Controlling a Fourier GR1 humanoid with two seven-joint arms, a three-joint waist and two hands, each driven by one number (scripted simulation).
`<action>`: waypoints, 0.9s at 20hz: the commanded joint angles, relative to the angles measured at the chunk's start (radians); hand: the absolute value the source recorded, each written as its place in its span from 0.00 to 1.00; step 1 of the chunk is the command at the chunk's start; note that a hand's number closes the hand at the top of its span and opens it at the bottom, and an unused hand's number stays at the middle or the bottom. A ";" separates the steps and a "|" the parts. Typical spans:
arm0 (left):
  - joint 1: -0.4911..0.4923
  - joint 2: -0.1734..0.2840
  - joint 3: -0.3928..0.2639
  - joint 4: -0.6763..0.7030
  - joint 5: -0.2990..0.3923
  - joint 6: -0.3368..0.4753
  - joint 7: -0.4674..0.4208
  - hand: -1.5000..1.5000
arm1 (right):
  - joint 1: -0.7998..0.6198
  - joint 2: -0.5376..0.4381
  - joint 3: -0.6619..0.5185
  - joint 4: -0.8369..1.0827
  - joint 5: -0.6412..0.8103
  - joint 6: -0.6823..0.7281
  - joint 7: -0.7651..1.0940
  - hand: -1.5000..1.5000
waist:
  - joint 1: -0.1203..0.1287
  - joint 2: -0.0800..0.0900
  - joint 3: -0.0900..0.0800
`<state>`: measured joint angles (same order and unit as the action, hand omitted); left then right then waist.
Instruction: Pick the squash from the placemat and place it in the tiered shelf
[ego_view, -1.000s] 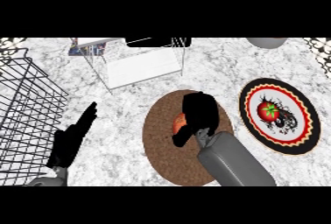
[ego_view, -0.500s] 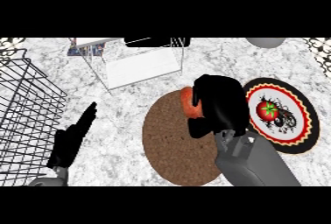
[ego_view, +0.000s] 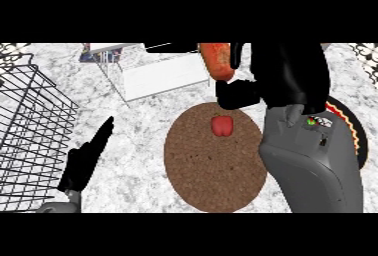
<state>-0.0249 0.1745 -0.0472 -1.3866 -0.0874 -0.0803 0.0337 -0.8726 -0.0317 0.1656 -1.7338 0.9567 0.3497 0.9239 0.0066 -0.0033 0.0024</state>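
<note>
My right hand (ego_view: 286, 70) is raised high over the counter, its fingers curled round an orange-red squash (ego_view: 216, 60), of which only the left side shows. Below it lies the round brown placemat (ego_view: 210, 172), with a small red vegetable (ego_view: 221, 125) on its far part. The black wire basket stands at the left edge. My left hand (ego_view: 87, 157) rests open beside the basket, fingers straight and pointing away from me.
A patterned plate (ego_view: 353, 132) lies to the right of the mat, mostly hidden behind my right forearm (ego_view: 314, 170). The white tiered shelf with a thin metal frame stands at the back, between basket and squash.
My right hand has risen from the placemat with the squash, up and towards the camera. The small red vegetable on the mat is uncovered. The left hand has not moved.
</note>
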 joint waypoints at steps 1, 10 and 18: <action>0.021 -0.009 -0.009 0.031 -0.016 -0.004 -0.019 0.50 | -0.151 0.030 -0.032 0.147 0.051 -0.058 0.027 1.00 | 0.006 0.004 -0.003; -0.007 -0.014 -0.006 0.043 -0.021 -0.007 -0.004 0.50 | -0.463 -0.044 -0.222 0.644 0.063 -0.234 -0.113 1.00 | 0.024 0.013 -0.004; -0.043 -0.013 0.005 0.024 -0.001 -0.027 0.028 0.50 | -0.557 -0.074 -0.261 1.056 0.065 -0.400 -0.358 1.00 | 0.047 0.024 -0.004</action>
<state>-0.0579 0.1665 -0.0496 -1.3948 -0.0945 -0.1013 0.0664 -1.3897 -0.0968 -0.0783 -0.8464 1.0191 0.0183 0.6673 0.0467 0.0147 0.0005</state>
